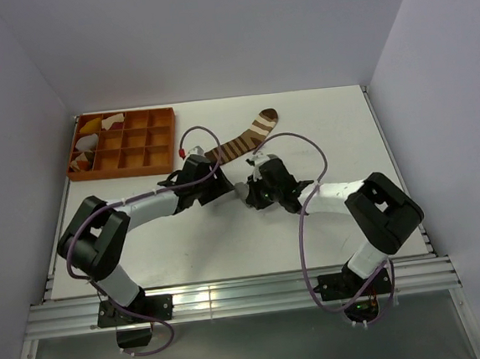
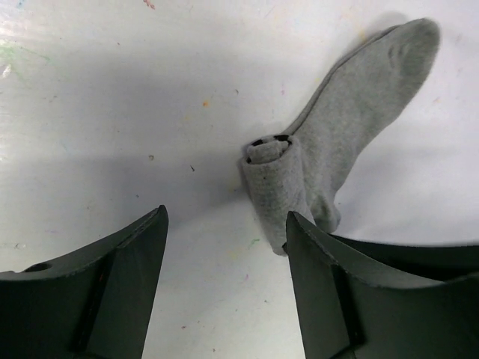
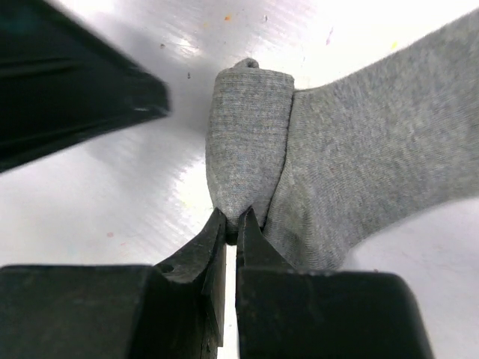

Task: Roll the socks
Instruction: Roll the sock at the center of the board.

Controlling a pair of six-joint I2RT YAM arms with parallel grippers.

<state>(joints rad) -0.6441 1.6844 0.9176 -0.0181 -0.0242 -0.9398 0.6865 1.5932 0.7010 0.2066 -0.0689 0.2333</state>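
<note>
Left wrist, grey sock (image 2: 352, 112), toe upper right

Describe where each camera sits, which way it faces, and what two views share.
Top view: above and behind, looking down at the table; left arm and right arm show.
Left wrist: looks down past the open left gripper at the grey sock.
Right wrist: looks along the right gripper, shut on the sock's rolled end.
Shared: both wrist views show that roll.
</note>
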